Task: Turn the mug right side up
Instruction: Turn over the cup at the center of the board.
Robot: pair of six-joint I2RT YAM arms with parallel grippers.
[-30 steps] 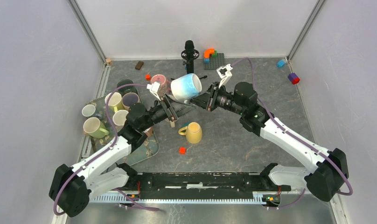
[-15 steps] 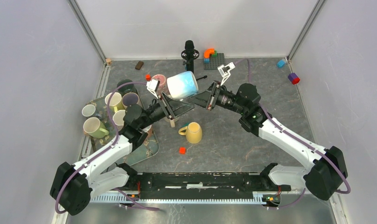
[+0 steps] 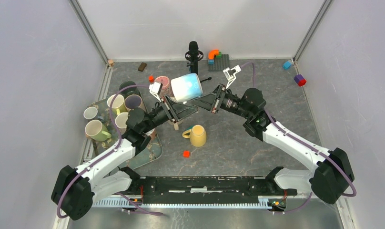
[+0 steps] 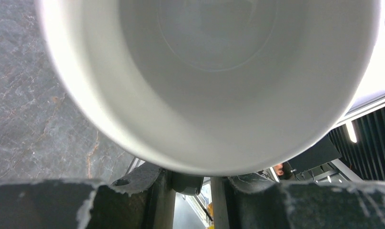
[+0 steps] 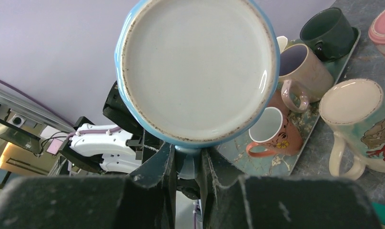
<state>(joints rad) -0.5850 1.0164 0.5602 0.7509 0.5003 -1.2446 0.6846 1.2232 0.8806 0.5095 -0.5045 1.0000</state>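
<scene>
Glazed ceramic, white at the lip and shading to sky blue toward the foot, the mug point(image 3: 187, 87) hangs above the table point(image 3: 238, 143), a little toward 12 o'clock from its middle, between the two arms. It lies on its side with its long axis roughly level, running about 9 to 3 o'clock in the top view. The mouth faces 9 o'clock toward the left arm, and the base faces 3 o'clock toward the right arm. The left wrist view looks straight into the plain white inside point(image 4: 205, 71). The right wrist view meets the flat off-white base point(image 5: 197, 67), ringed in blue with a brown-flecked edge. The right pincer point(image 5: 187, 152) is clamped on a pale blue part under the base rim, seemingly the handle. The left pincer point(image 4: 188, 174) sits just under the lip with its fingers close together, but I cannot tell whether they grip anything. On the table toward 6 o'clock of the held mug stands a yellow mug point(image 3: 198, 136).
</scene>
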